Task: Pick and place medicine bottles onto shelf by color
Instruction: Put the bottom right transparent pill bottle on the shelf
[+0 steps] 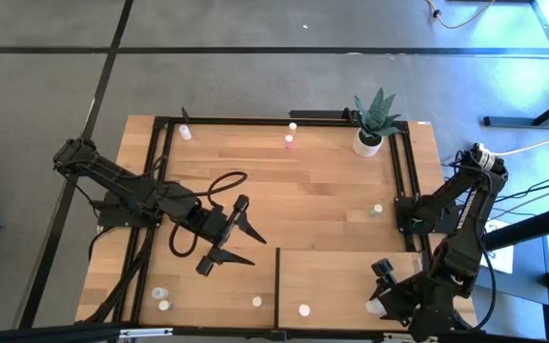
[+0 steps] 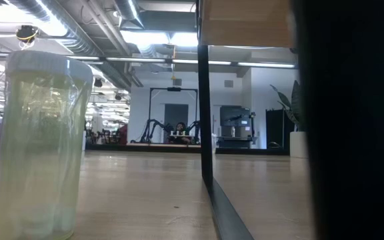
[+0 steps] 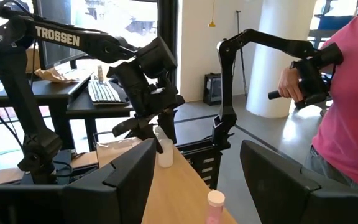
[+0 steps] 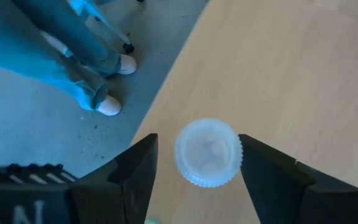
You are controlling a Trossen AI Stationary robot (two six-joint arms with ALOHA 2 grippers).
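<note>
Here the right gripper [image 4: 194,168] straddles a white-capped bottle [image 4: 207,152] at the shelf's [image 1: 351,286] corner, fingers apart, not gripping. Risk: a withdrawing finger clips it over the edge. Left gripper [image 1: 241,233] open mid-table

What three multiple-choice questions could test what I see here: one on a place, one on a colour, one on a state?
1. Where is the plant? A hanging overhead; B at a corner of the table, on the right arm's side; C on a chair.
2. What colour is the cap of the bottle between the right gripper's fingers? A red; B white; C black.
3. How is the left gripper? A open and empty; B shut on a bottle; C shut on the plant.
Key: B, the high view shows it at that corner; B, the right wrist view shows a white cap; A, its fingers are spread with nothing between.
</note>
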